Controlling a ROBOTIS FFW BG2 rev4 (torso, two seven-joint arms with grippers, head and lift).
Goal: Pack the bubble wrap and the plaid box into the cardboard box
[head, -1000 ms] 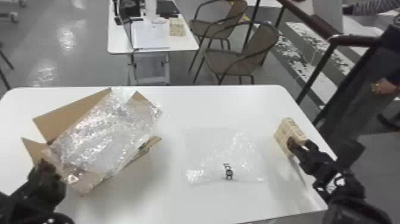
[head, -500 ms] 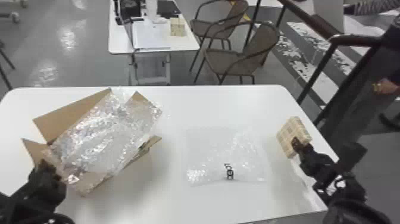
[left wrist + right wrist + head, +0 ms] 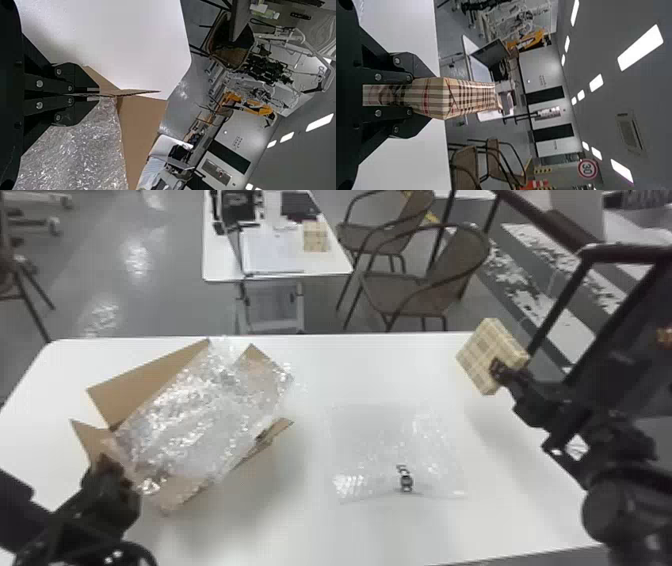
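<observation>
Your right hand [image 3: 431,98] is closed on one end of the plaid box [image 3: 468,95], pads on its two broad faces. It looks like a solid grip, so don't squeeze harder; thin card could dent. Your left hand [image 3: 98,95] is pinched on a flap [image 3: 136,93] of the cardboard box [image 3: 145,382]. Hold that as your anchor, no tugging.

Step in hand, as I read it: carry the plaid box across to the carton. Go high enough to clear the raised flaps, swing slowly, level it over the mouth, then lower and release. Risk: the bubble wrap [image 3: 200,410] is bunched over the opening and may block it. Probably needs pressing down first.

Positions: plaid box is in the right hand, up off the worktop [image 3: 385,375] near its right side. Loose bubble sheet [image 3: 390,445] lies flat between it and the carton. Carton is well apart, at the left.
</observation>
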